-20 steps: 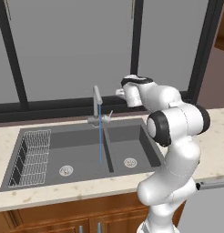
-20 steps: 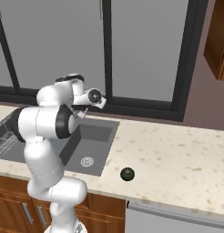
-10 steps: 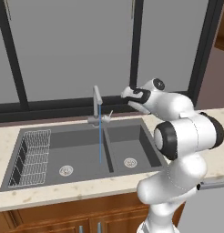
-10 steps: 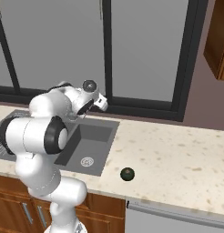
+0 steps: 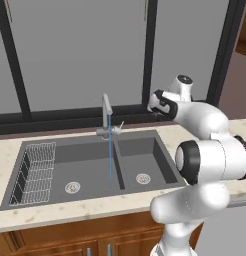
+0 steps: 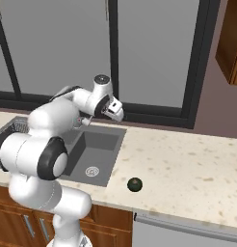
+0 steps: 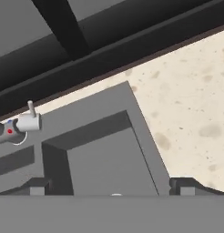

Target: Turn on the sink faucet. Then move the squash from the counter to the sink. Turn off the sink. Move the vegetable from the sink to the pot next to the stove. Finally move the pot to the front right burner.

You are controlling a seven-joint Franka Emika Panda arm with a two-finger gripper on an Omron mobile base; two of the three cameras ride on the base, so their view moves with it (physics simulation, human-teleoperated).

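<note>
Since the earlier frames the arm has swung right above the beige counter (image 6: 188, 164) below dark windows, open empty gripper (image 6: 115, 110) well apart from the squash (image 6: 135, 184) near the counter's front edge.

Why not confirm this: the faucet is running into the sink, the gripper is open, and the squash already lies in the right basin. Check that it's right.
One thing is wrong: the squash isn't in the basin. The right base view shows it on the counter, right of the sink. The rest holds: the faucet runs, and the gripper is open.
</note>
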